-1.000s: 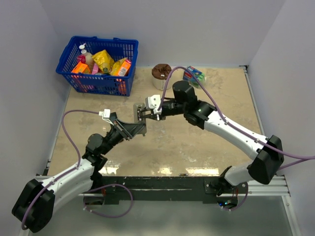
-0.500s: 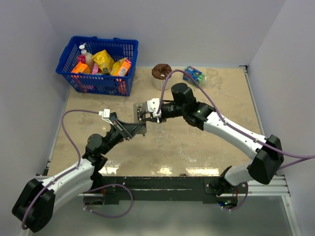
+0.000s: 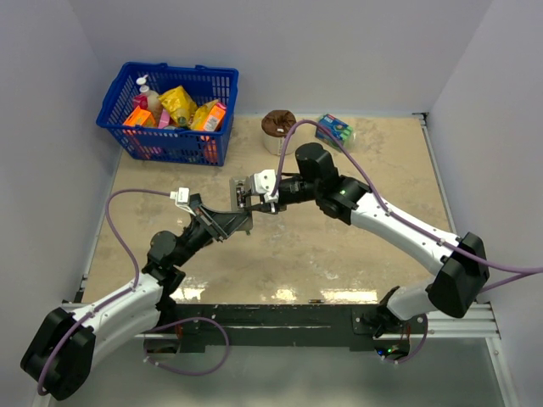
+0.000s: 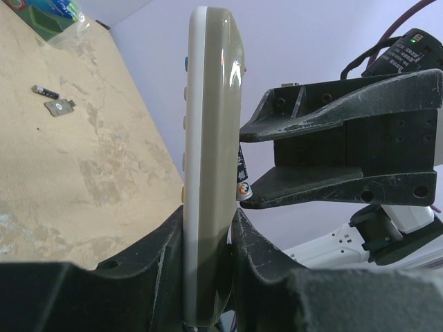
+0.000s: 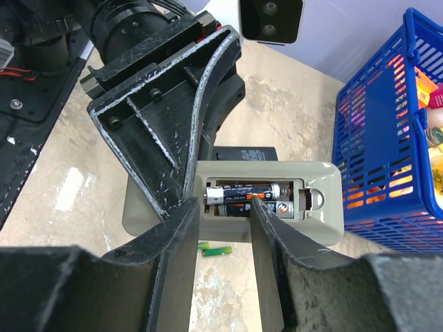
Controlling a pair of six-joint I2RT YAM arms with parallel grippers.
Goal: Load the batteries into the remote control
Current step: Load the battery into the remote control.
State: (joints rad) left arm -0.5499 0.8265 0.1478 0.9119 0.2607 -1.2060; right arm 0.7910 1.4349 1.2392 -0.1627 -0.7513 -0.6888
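- One white remote, one left hand, one right hand.
- Three batteries show in all. Two batteries lie side by side, lengthwise, in the remote's open bay. One loose battery lies on the surface, well apart from both hands.
- One small flat grey piece lies just beside the loose battery.
- Two green sticks lie on the surface below the remote.
- One blue basket of packets stands at the far left corner.
- Writing: the upper battery is black with pale print. The lower one has an orange band and a white band. The print on both is too small to read.
- The left hand is pinching the remote by its lower end. It holds the remote on edge, above the middle of the surface. The buttons face away from the right hand and the grey back faces towards it.
- The right hand's fingers are spread, with nothing pinched between them. Their tips sit right at the open bay, one at the bay's left end and one over the lower battery.
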